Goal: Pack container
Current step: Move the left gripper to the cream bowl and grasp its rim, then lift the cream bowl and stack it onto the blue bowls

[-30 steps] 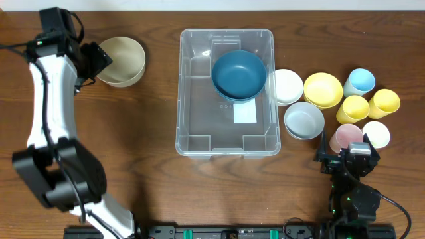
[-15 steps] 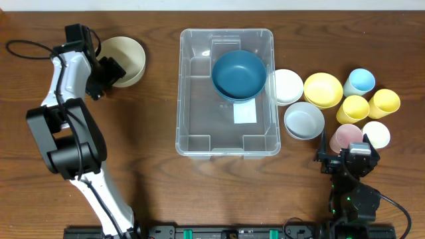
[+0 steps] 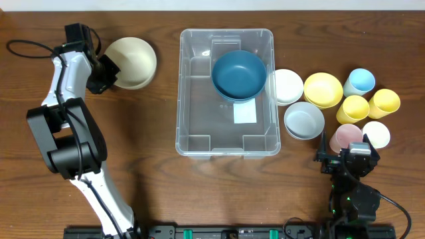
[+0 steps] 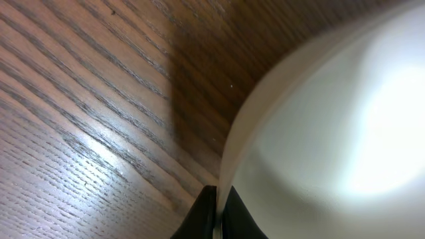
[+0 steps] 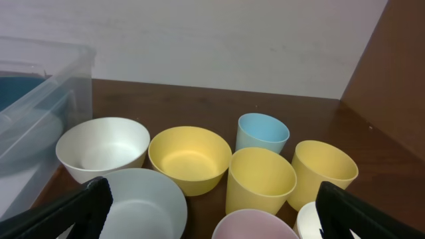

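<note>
Container [image 3: 199, 126] open side up; long axis runs near-to-far.

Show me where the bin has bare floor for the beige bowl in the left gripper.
The container's left half and near end, beside the white label, are bare; the blue bowl fills its far right corner. The table between the beige bowl and the container is open for passing. Right of it, bowls and cups crowd.
</note>
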